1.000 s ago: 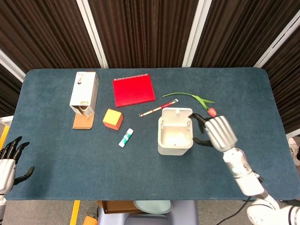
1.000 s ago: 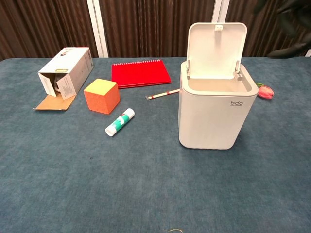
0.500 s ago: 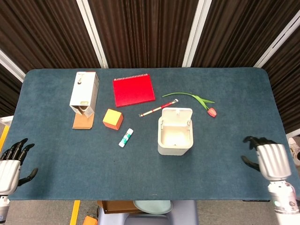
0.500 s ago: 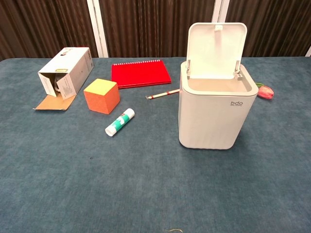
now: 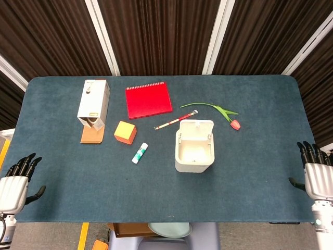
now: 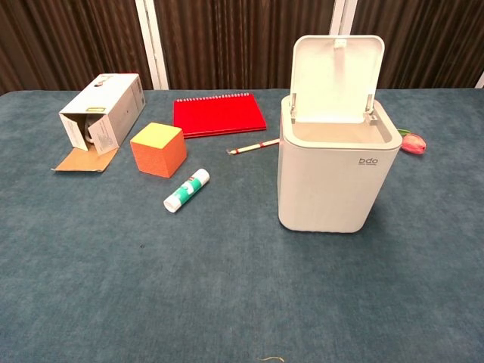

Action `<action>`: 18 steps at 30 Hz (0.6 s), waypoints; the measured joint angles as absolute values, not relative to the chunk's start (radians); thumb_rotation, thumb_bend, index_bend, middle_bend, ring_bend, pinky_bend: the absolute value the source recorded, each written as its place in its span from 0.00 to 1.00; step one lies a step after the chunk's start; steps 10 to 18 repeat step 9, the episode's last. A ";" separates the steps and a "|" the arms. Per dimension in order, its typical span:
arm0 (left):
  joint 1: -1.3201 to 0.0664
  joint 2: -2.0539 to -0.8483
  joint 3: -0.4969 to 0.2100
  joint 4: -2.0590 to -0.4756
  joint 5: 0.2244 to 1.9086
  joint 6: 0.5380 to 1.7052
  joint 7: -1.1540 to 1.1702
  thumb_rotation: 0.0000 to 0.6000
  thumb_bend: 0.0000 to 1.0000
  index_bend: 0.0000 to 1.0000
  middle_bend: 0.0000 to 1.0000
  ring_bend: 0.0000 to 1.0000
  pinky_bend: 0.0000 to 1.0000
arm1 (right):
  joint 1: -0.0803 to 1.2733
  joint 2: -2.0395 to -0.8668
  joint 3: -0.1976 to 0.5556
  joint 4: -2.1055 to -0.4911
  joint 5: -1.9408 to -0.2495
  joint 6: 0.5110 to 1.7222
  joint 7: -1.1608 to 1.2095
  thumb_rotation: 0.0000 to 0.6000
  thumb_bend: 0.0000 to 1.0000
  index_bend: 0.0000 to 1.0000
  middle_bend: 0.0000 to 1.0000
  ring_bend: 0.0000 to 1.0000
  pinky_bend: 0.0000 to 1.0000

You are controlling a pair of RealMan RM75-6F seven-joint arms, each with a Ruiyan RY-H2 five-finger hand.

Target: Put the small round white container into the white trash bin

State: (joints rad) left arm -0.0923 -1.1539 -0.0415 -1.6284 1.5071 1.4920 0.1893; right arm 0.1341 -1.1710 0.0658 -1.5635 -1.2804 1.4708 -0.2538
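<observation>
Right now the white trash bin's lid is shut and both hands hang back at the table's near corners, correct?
Not quite: the white trash bin has its lid flipped up, open, as the chest view shows. The left hand and right hand do sit back at the table's near corners.

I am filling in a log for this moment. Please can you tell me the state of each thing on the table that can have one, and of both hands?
Bin: upright, lid up; the container cannot be seen in either view.
Box: on its side, end flap open.
Notebook: closed, flat.
Glue stick: capped, lying down.
Cube: resting flat.
Pencil: lying flat.
Tulip: lying flat.
Left hand: fingers apart, holds nothing.
Right hand: fingers apart, holds nothing.
</observation>
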 measured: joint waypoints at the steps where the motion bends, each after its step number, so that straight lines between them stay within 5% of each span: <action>1: -0.092 -1.154 -0.042 -1.629 1.508 1.493 0.188 1.00 0.27 0.13 0.08 0.11 0.23 | 0.133 -1.176 0.068 -1.559 -1.283 1.477 -0.259 1.00 0.22 0.14 0.15 0.06 0.25; 18: -0.090 -1.152 -0.041 -1.629 1.516 1.504 0.181 1.00 0.27 0.13 0.08 0.11 0.23 | 0.110 -1.200 0.071 -1.538 -1.345 1.531 -0.255 1.00 0.21 0.15 0.15 0.06 0.25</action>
